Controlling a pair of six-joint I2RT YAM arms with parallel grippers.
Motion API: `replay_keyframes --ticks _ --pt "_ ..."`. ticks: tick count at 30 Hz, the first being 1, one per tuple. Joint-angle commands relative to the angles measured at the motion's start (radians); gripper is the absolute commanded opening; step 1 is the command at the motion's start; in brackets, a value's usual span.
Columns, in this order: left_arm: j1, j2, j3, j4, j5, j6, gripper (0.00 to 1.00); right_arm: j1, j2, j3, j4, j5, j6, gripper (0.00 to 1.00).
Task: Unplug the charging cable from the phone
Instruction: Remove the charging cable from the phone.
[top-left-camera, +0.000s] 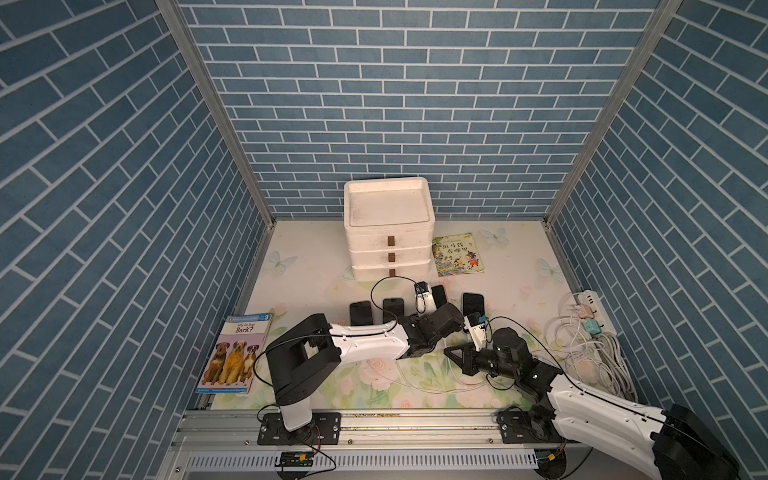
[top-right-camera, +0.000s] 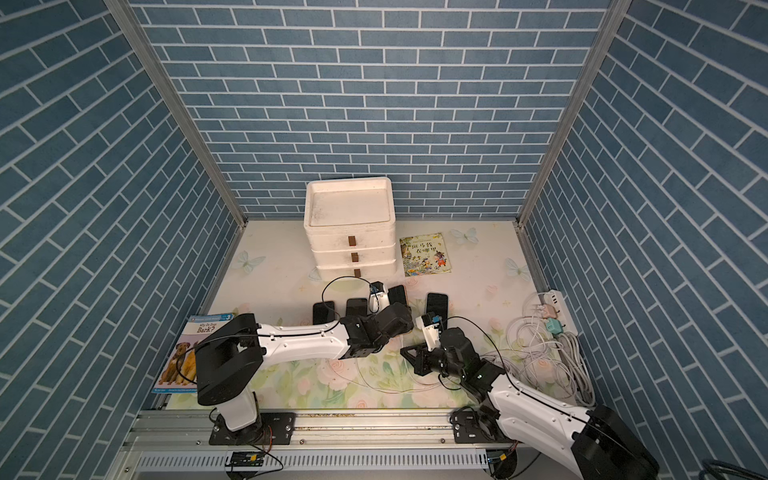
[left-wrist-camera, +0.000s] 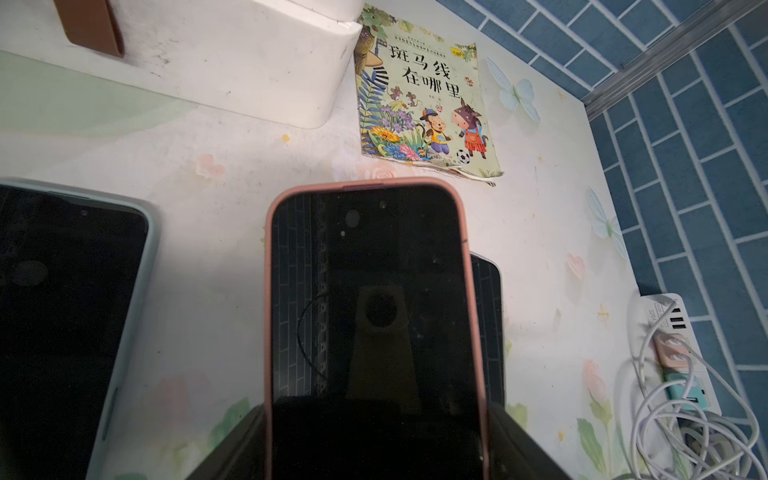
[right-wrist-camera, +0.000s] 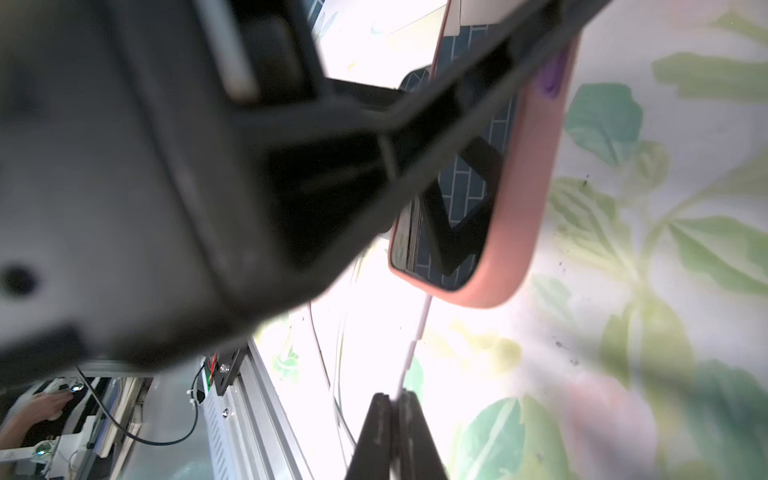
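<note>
Right wrist cam: R fingers (right-wrist-camera: 376, 436) pinch white cable (right-wrist-camera: 419, 328) just beside pink phone (right-wrist-camera: 528, 187); L fingers (left-wrist-camera: 237, 451) clamp phone sides

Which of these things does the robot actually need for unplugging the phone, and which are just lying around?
Needed: pink-cased phone; white charging cable; left end effector holding the phone; right end effector pinching the cable.

Lying about: other phones; dog book; picture book; drawer unit; power strip; spare cables.
</note>
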Motion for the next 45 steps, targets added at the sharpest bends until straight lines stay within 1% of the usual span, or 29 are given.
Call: replay_keyframes --ticks 1,8,18,29,33,35,36,37,38,39,42,44,45 --pt "0.0 -0.037 -0.008 0.037 -0.038 -0.015 0.0 0.005 -0.008 -0.011 -0.019 0.011 -0.012 0.06" --pt "0.007 -0.057 -0.006 0.047 -0.054 -0.026 0.0 0.006 0.024 0.038 -0.118 0.038 -0.067 0.01" --pt "0.037 -0.066 -0.003 0.058 -0.07 -0.026 0.0 0.014 0.068 0.044 -0.151 0.03 -0.09 0.0" --pt "0.047 -0.063 0.004 0.062 -0.08 -0.019 0.0 0.018 0.07 0.066 -0.2 0.019 -0.122 0.01" --pt "0.047 -0.051 0.008 0.049 -0.078 -0.019 0.0 0.017 0.077 0.068 -0.209 0.039 -0.119 0.04" --pt "0.047 -0.037 0.013 0.032 -0.077 -0.013 0.0 0.017 0.089 0.069 -0.204 0.046 -0.111 0.12" --pt "0.047 -0.026 0.017 0.015 -0.073 -0.005 0.0 0.015 0.095 0.07 -0.199 0.049 -0.107 0.21" --pt "0.047 -0.011 0.027 -0.015 -0.07 0.007 0.0 0.015 0.101 0.073 -0.201 0.055 -0.106 0.36" --pt "0.047 -0.001 0.032 -0.036 -0.069 0.016 0.0 0.016 0.101 0.078 -0.213 0.065 -0.109 0.47" --pt "0.047 0.008 0.033 -0.05 -0.069 0.022 0.0 0.016 0.091 0.086 -0.23 0.082 -0.113 0.54" --pt "0.048 0.022 0.026 -0.088 -0.075 0.052 0.0 0.007 0.035 0.116 -0.3 0.147 -0.117 0.68" --pt "0.047 0.041 0.04 -0.126 -0.084 0.08 0.0 -0.011 -0.01 0.139 -0.354 0.211 -0.108 0.74" --pt "0.047 0.051 0.049 -0.142 -0.088 0.097 0.0 -0.025 -0.031 0.154 -0.377 0.227 -0.102 0.75"
